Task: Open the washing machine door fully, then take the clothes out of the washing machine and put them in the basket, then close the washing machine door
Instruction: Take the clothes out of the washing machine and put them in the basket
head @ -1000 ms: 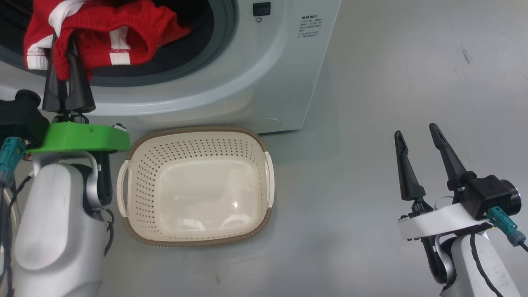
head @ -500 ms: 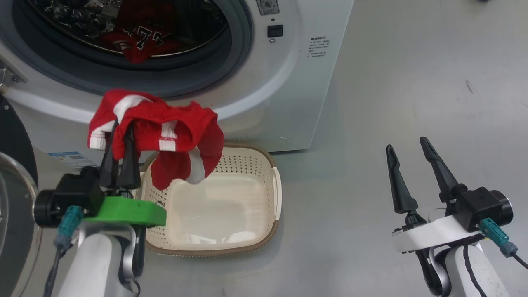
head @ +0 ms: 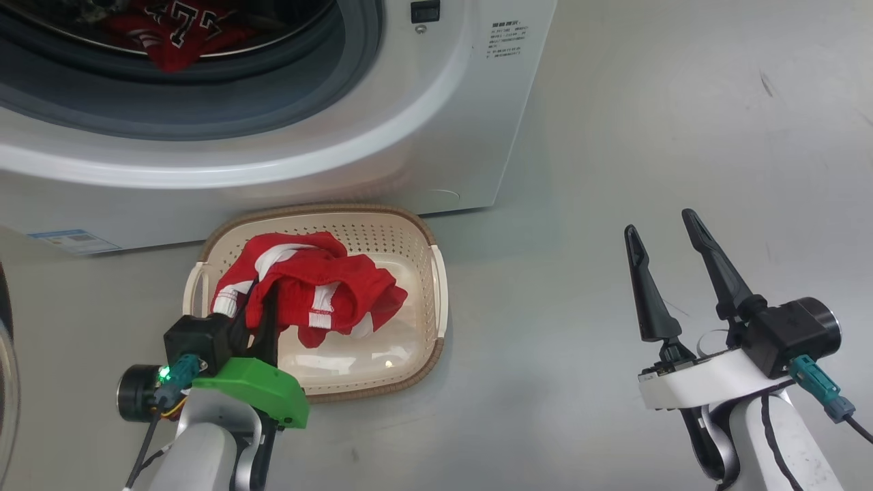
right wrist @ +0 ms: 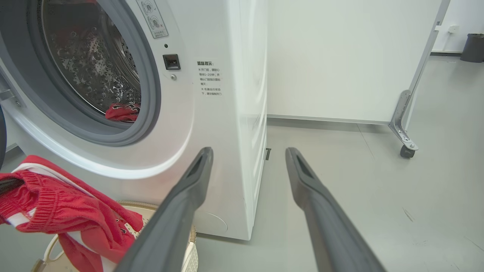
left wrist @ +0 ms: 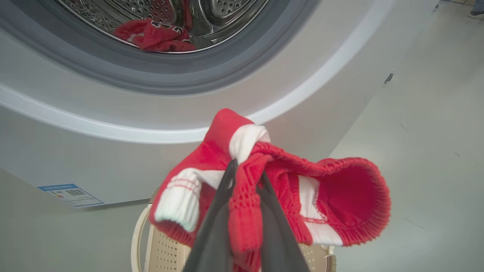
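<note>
The left pincer point(left wrist: 247, 169) is clamped on a red garment point(head: 320, 286) with white stripes, its two dark fingers point(left wrist: 211, 226) pressed together on a fold of the knit. In the head view the garment hangs over the basket point(head: 437, 286), spreading from the fingers toward 2 o'clock. In the right wrist view its lower folds dip inside the rim; whether they touch the bottom cannot be told.

The basket stands on the grey floor point(head: 648, 102), just in front of the washing machine point(head: 409, 136), at 5 o'clock from the drum opening. A second red garment point(head: 170, 41) with black-and-white lettering lies low in the steel drum point(left wrist: 227, 11), at 11 o'clock from the basket.

The right pincer point(head: 658, 221) is at 3 o'clock from the basket, well apart from it, fingers spread wide and holding nothing.
</note>
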Robot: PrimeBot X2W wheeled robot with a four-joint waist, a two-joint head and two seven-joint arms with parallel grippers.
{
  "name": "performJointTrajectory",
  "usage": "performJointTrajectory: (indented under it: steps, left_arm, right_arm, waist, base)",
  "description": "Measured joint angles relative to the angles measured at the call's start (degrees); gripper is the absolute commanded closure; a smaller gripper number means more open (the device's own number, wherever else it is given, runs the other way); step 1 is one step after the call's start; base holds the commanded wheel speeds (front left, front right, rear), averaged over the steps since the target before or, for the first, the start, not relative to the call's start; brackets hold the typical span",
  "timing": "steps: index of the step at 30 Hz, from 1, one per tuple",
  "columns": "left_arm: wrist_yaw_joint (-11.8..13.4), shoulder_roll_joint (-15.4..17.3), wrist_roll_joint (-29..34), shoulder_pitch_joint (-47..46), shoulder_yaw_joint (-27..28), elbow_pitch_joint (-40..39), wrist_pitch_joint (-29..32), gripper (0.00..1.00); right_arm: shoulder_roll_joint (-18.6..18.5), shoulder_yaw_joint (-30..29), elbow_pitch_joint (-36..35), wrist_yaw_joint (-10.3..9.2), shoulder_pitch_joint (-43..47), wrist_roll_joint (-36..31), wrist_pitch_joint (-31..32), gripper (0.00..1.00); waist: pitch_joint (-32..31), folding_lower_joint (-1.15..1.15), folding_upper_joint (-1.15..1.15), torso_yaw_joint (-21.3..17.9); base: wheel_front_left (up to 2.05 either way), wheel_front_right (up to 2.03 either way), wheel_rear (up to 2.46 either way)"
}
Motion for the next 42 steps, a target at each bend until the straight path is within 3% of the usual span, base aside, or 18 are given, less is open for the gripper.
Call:
performJointTrajectory:
  steps: [20,28,29,31,33,42]
  left_arm:
    - [-0.15,0.0,-0.73,-16.03,0.48,20.65,7.65,1.0]
    - [-0.09,0.87,-0.93,-18.33,1.32,28.74,9.31,0.98]
    - [-0.09,0.96,-0.94,-18.6,1.59,29.62,9.24,0.78]
    - [-0.08,1.07,-1.0,-19.18,1.99,31.05,9.05,0.56]
    - [-0.08,1.05,-1.0,-19.73,1.96,32.23,8.54,0.0]
    - [0.15,1.37,-0.81,-22.33,2.43,36.34,4.99,0.0]
  right_arm:
    - [0.03,3.59,-1.55,0.42,-7.26,0.55,0.0,0.0]
    - [0.11,4.33,-1.22,0.57,-9.04,1.6,0.0,0.0]
    - [0.12,4.23,-1.1,0.58,-9.1,1.63,0.0,0.0]
    - [0.12,4.01,-0.89,0.58,-9.11,1.64,0.0,0.0]
    - [0.15,3.55,-0.83,0.58,-9.11,1.64,0.0,0.0]
    - [0.22,2.91,-0.32,0.58,-9.35,1.64,0.0,0.0]
  waist:
    - [12.14,0.0,0.0,-5.05]
    - [14.97,0.0,0.0,-8.4]
    - [15.26,0.0,0.0,-8.77]
    - [15.73,0.0,0.0,-9.41]
    - [16.13,0.0,0.0,-9.87]
    - [16.3,0.0,0.0,-9.93]
  base:
    - [0.0,0.0,0.0]
    - [0.0,0.0,0.0]
    - [0.0,0.0,0.0]
    - [0.0,0.0,0.0]
    - [0.0,0.0,0.0]
    - [0.0,0.0,0.0]
